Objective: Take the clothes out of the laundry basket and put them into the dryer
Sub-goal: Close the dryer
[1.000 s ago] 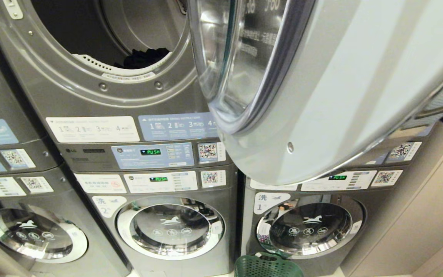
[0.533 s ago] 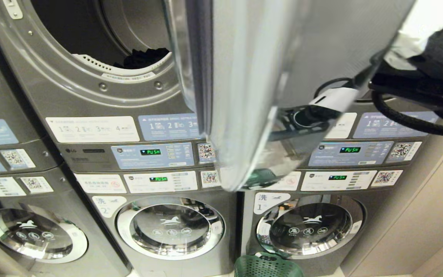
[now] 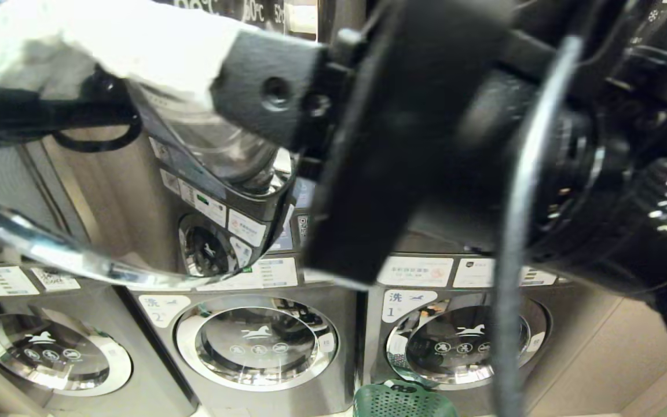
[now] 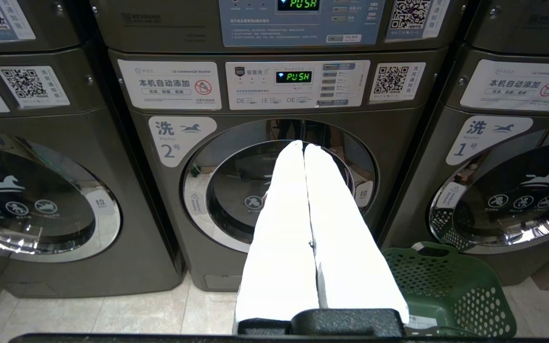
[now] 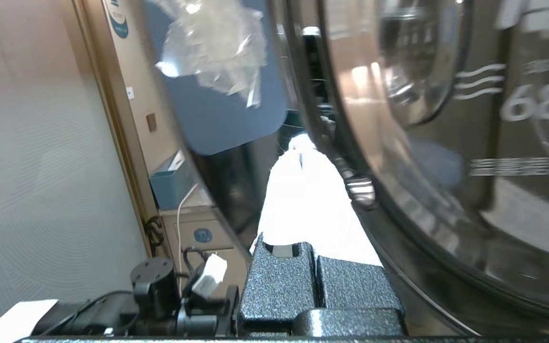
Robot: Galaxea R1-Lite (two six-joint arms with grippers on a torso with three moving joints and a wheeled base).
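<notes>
Dryer door (image 5: 422, 143) lies right beside the right gripper (image 5: 300, 152), jaws pressed together, empty, tips against its chrome rim. Door is round, glass, reflective. Left gripper (image 4: 304, 147) parked low, jaws together, nearer the green laundry basket (image 4: 446, 286) on the floor; clothes not visible.

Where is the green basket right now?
The green laundry basket sits on the floor in front of the washer marked 1, low and right of centre in the head view, and beside the shut left gripper in the left wrist view.
</notes>
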